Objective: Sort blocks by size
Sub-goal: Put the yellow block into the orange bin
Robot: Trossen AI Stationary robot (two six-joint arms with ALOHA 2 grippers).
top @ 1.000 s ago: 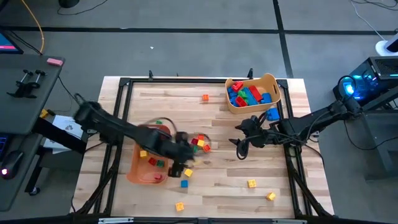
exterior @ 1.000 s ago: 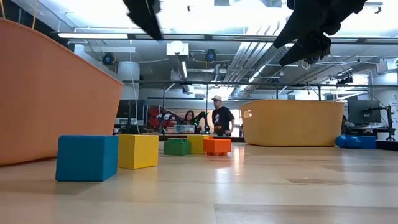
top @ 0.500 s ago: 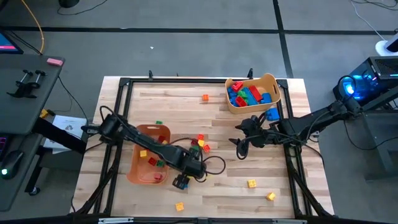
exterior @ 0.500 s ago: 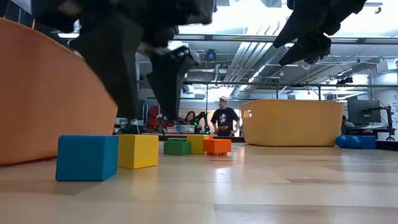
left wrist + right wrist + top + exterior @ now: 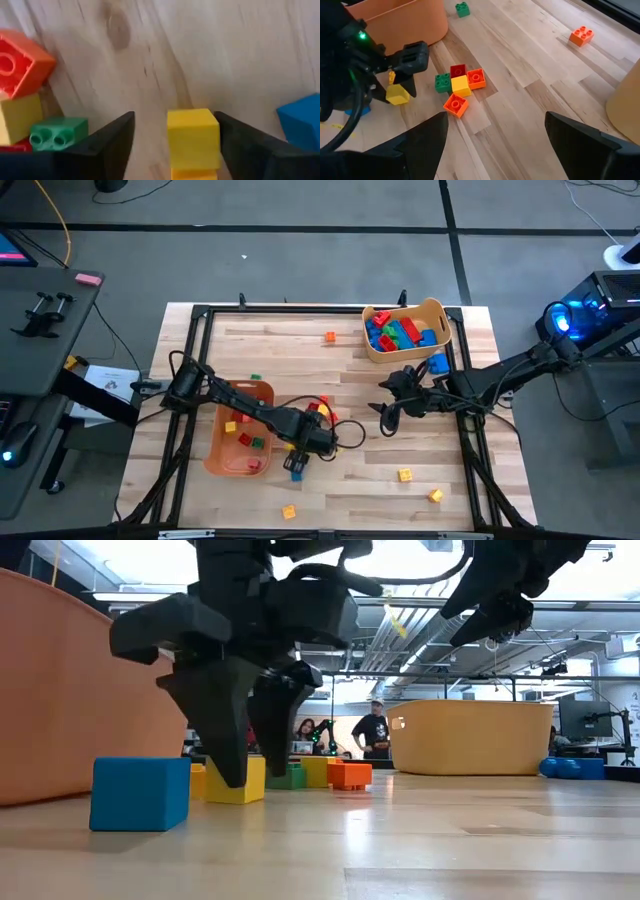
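- Nearest the front bench [image 5: 400, 500] edge: three yellow blocks lay loose — one [image 5: 289, 511] at front centre, two more [image 5: 405, 474] [image 5: 436, 496] toward the front right. None sorted.
- A blue cube [image 5: 140, 793] sat on the bench just beside the left gripper [image 5: 245, 755].
- The left gripper was down at the bench, jaws spread to either side of a small yellow cube [image 5: 193, 136]. Only the left-hand finger looked clear of its faces in the left wrist view; no pinch yet. Judged step: closing on this cube to carry it to a bin.
- Just beyond it, a tight cluster [image 5: 460, 85] of red, orange, yellow and green blocks remained on the bench.
- The low orange bin [image 5: 222, 460] at left held a few small blocks, red and yellow among them.
- The right gripper [image 5: 388, 412] hung above mid-bench, jaws spread, holding nothing; waiting.
- Farther back: a small green block [image 5: 256, 377] behind the left bin, an orange block [image 5: 330, 336] near the rear edge.
- The rear bin [image 5: 432, 310] held larger blue, red and green blocks; a blue block [image 5: 438, 364] lay outside, just beside it.
- Judgement: sorting well under way, roughly a dozen blocks left.
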